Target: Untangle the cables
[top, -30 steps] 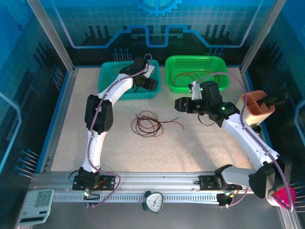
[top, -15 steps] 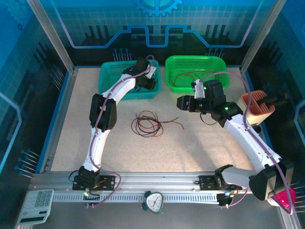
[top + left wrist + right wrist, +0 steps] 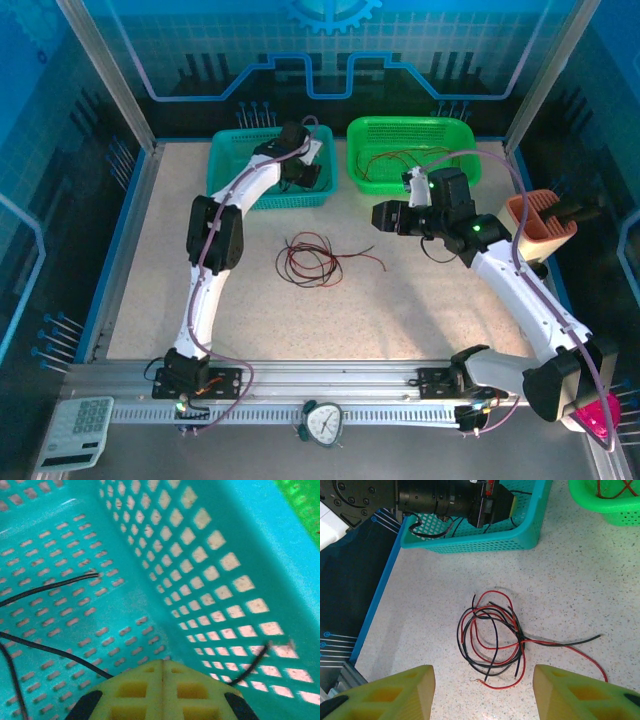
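Observation:
A tangle of red and black cables (image 3: 312, 260) lies on the table's middle, seen as loops (image 3: 492, 637) in the right wrist view. My right gripper (image 3: 482, 674) hovers open above its near side, holding nothing; from above it (image 3: 385, 216) sits right of the tangle. My left gripper (image 3: 162, 664) is down inside the teal basket (image 3: 225, 555), its yellow fingers pressed together. Black cables (image 3: 50, 587) lie on the basket floor. One runs behind the fingers, and whether it is pinched is hidden. From above, this gripper (image 3: 305, 176) is at the basket's right end.
A green basket (image 3: 355, 150) with red cables (image 3: 400, 160) stands right of the teal basket (image 3: 225, 165). An orange holder (image 3: 540, 225) sits at the right edge. A calculator (image 3: 75, 445) and a timer (image 3: 322, 422) lie by the front rail.
My left gripper has closed inside the teal basket and its arm has shifted slightly. The right arm has drawn a little to the right. The tangle has not moved.

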`<state>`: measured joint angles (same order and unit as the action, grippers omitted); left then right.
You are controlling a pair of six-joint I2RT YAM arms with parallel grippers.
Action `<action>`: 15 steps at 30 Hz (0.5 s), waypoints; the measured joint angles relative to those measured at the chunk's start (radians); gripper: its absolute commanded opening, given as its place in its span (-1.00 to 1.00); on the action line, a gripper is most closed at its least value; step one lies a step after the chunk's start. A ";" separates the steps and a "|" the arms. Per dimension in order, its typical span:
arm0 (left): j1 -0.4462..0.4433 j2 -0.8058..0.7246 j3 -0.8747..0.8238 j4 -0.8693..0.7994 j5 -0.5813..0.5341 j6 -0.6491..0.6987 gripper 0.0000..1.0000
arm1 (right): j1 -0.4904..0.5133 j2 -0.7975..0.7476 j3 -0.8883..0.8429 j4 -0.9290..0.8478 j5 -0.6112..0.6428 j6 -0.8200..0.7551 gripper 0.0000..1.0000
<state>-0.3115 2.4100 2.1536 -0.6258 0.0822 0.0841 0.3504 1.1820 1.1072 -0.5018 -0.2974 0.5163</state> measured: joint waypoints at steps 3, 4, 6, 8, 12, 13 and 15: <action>0.014 0.000 0.000 -0.006 -0.010 -0.003 -1.00 | 0.000 -0.004 0.000 -0.005 0.000 0.000 0.11; 0.017 0.000 0.000 -0.009 -0.013 -0.004 -1.00 | 0.000 -0.006 0.000 -0.007 0.000 0.000 0.11; 0.024 0.004 0.000 -0.013 -0.018 -0.006 -1.00 | 0.000 -0.011 0.001 -0.007 0.000 0.000 0.11; 0.028 0.010 0.000 -0.021 -0.020 -0.006 -1.00 | 0.000 -0.013 0.002 -0.008 0.000 0.000 0.11; 0.034 0.014 0.000 -0.039 -0.027 -0.006 -1.00 | -0.001 -0.013 0.008 -0.010 0.000 0.000 0.11; 0.035 0.013 0.000 -0.039 -0.027 -0.007 -1.00 | -0.001 -0.013 0.008 -0.010 0.000 0.000 0.11; 0.037 0.013 0.000 -0.040 -0.027 -0.013 -0.83 | -0.001 -0.012 0.005 -0.007 0.001 0.000 0.11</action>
<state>-0.2741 2.4226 2.1536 -0.6655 0.0555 0.0711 0.3492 1.1698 1.1118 -0.5087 -0.2962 0.5159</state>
